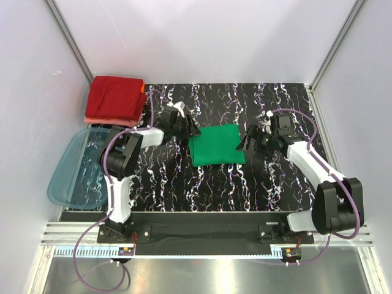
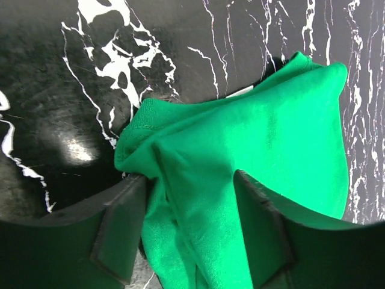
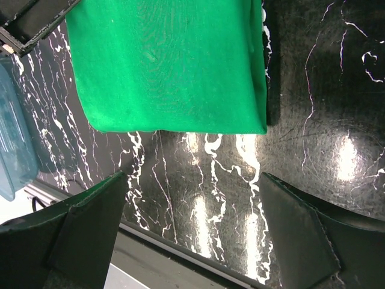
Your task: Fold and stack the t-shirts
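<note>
Well, the green t-shirt [image 1: 215, 146] lies folded into a rough rectangle in the middle of the table [image 1: 245, 196], between my two arms. Its long axis runs across the table from my left to my right, skewed a little so the right end sits slightly farther from me. I cannot tell which way the collar points.

My left gripper [image 2: 189, 180] is at the shirt's far left corner. A bunched fold of green cloth fills the gap between its fingers [image 2: 123, 223] and touches both. Whether they are truly pinching it I cannot tell.

My right gripper [image 3: 192, 176] is at the shirt's right edge with its jaws spread wide and nothing in them. Only bare table shows between them, with the shirt's edge just beyond the tips.

Well apart, at the far left corner, the dark red t-shirts [image 1: 114, 97] sit folded on a salmon-pink one [image 1: 104, 120]. Just nearer me is a blue tub [image 1: 68, 177].
</note>
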You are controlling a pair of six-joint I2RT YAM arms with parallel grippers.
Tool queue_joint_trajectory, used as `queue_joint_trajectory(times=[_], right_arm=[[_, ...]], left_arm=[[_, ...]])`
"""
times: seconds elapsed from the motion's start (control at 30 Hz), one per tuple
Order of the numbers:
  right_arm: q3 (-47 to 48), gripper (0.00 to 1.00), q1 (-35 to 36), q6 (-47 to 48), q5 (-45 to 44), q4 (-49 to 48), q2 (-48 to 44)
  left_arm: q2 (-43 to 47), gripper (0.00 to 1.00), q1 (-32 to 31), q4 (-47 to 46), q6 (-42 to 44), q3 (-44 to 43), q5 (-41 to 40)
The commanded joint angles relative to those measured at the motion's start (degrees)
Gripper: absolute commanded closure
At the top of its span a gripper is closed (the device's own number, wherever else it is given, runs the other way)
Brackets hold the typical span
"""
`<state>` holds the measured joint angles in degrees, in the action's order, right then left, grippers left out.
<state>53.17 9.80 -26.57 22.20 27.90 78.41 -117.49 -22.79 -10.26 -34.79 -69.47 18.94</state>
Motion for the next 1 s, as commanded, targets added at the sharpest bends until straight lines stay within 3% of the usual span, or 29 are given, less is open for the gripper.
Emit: queue_joint_trajectory(times=[0.0,0.1,0.13,0.2,0.33,0.4,0.63,0.97], right_arm=[[-1.4,0.03,0.0,0.5,1.4,-3.1,-0.5],[-3.1,0.03,0.1,0.6,2.1,-4.2,-0.8],[-3.7,0.03,0.1,0.4,2.8,-4.9,-1.0],[-6.1,0.03,0.1,-0.8,4.3,-7.9,-1.5],[-12.7,0.03,0.2,-5.0,11.8,-17.3,-4.0],[-15.9,0.02,0.6,-6.4,11.4,-20.2,-6.2],[-20.4,0.02,0.7,-7.3,10.9,-22.8,-10.7],[-26.3,0.02,0.7,-8.5,13.5,-27.4,-13.5]], left_arm=[[-1.0,0.41,-0.5,-0.5,-0.5,2.0,1.7],[-2.2,0.64,-0.6,-3.1,-1.6,1.4,3.8],[-2.8,0.82,-0.7,-3.4,-1.9,0.7,4.3],[-2.7,1.00,-0.6,-2.8,-2.0,-0.5,5.2],[0.4,1.00,-0.4,3.7,1.2,-4.9,4.2],[1.7,1.00,-0.1,8.4,2.6,-6.3,4.2],[6.0,1.00,3.7,19.4,8.1,-11.3,4.0],[11.1,1.00,8.2,40.6,20.7,-19.8,-3.0]])
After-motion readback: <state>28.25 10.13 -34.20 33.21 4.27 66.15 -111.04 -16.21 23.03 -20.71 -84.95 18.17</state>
